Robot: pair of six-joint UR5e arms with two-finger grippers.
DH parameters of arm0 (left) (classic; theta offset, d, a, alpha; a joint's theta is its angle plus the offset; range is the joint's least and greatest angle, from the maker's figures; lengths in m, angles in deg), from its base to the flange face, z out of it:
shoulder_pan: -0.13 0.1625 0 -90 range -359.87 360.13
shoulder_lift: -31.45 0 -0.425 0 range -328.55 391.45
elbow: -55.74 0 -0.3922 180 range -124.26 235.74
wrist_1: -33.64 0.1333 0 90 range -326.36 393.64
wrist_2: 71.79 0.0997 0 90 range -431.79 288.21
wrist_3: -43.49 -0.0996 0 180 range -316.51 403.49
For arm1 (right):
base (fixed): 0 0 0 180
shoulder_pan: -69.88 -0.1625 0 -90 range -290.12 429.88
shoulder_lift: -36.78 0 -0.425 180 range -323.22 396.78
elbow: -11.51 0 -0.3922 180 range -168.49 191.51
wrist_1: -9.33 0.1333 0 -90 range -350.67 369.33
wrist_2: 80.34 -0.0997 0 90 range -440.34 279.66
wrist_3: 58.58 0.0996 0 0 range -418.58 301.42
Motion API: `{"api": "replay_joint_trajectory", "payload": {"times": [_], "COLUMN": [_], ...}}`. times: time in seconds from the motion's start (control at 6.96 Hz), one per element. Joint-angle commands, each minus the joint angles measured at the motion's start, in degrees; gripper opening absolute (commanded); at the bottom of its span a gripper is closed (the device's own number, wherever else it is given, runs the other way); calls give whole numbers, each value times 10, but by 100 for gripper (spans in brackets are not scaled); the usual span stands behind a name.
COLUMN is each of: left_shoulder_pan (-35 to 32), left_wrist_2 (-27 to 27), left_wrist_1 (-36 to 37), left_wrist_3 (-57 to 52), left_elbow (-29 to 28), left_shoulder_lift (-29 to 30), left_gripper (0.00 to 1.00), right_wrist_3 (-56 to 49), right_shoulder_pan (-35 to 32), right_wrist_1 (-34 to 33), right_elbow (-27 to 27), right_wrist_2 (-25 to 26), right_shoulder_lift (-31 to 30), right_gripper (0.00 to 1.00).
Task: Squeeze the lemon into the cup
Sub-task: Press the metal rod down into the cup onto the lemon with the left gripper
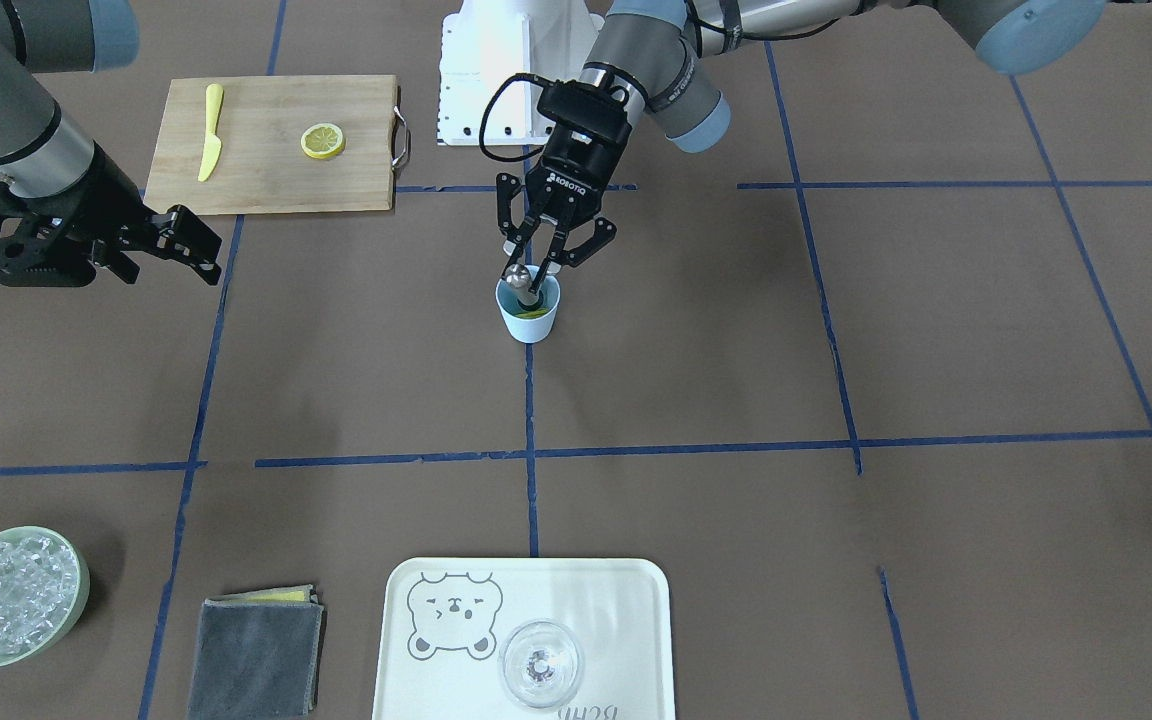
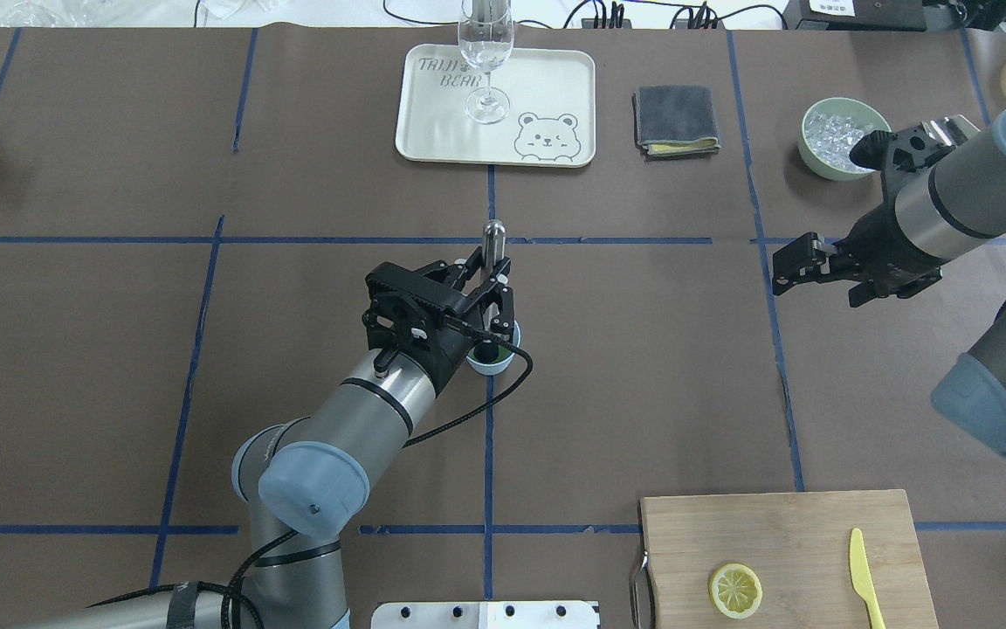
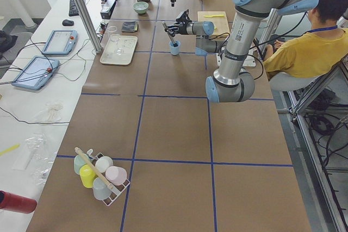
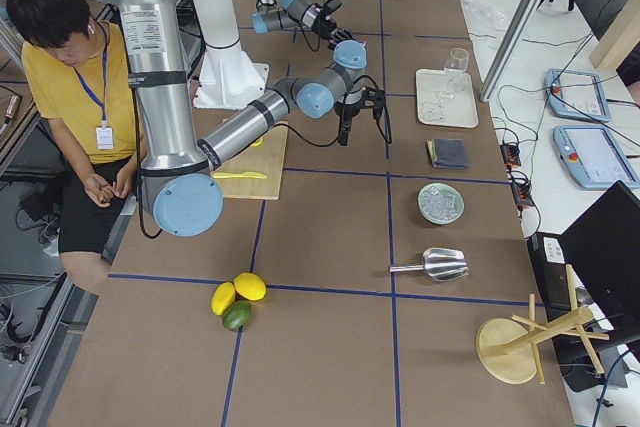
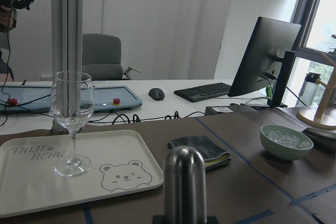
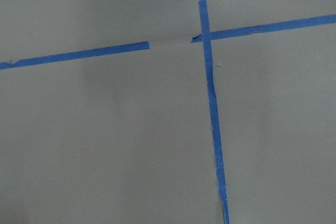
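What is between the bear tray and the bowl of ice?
A folded grey cloth lies between the tray and the bowl, clearest in the front-facing view.

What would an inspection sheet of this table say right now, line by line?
Surface: brown-paper table gridded with blue tape.
Job's things: blue cup upright at centre, something yellow, likely the lemon, inside; second lemon slice on cutting board.
Clutter: yellow knife, ice bowl, grey cloth, glass on tray.
Grippers: left gripper shut on metal muddler, its tip in the cup; right gripper holds nothing, open.
Cables: black cable loops at the left wrist.
Surroundings: seated person in yellow shirt beside the robot.
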State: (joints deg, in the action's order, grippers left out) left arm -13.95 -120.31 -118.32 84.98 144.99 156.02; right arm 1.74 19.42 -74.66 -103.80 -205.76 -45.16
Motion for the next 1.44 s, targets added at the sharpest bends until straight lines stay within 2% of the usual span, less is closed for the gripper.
{"api": "replay_joint_trajectory", "payload": {"times": [0.0, 0.57, 0.72, 0.86, 1.01, 1.29], "left_shoulder_pan": [5, 7, 1, -12, -20, -59], "left_wrist_2": [0, 0, -3, -4, -4, -10], "left_wrist_1": [-3, -4, -2, 4, 8, 97], "left_wrist_3": [0, -3, -20, -84, -87, -90], "left_elbow": [-8, -3, 27, 67, 79, 104], "left_shoulder_lift": [-2, 1, 4, 11, 12, 11], "left_gripper": [0, 0, 0, 0, 0, 0], "right_wrist_3": [2, 2, 2, 2, 2, 2], "right_shoulder_pan": [-1, -1, -1, -1, -1, -1], "right_wrist_1": [1, 1, 1, 1, 1, 1], "right_elbow": [-4, -5, -5, -5, -5, -5], "right_wrist_2": [-15, -24, -24, -24, -24, -24], "right_shoulder_lift": [-1, 0, 0, 0, 0, -1], "right_gripper": [100, 100, 100, 100, 100, 100]}}
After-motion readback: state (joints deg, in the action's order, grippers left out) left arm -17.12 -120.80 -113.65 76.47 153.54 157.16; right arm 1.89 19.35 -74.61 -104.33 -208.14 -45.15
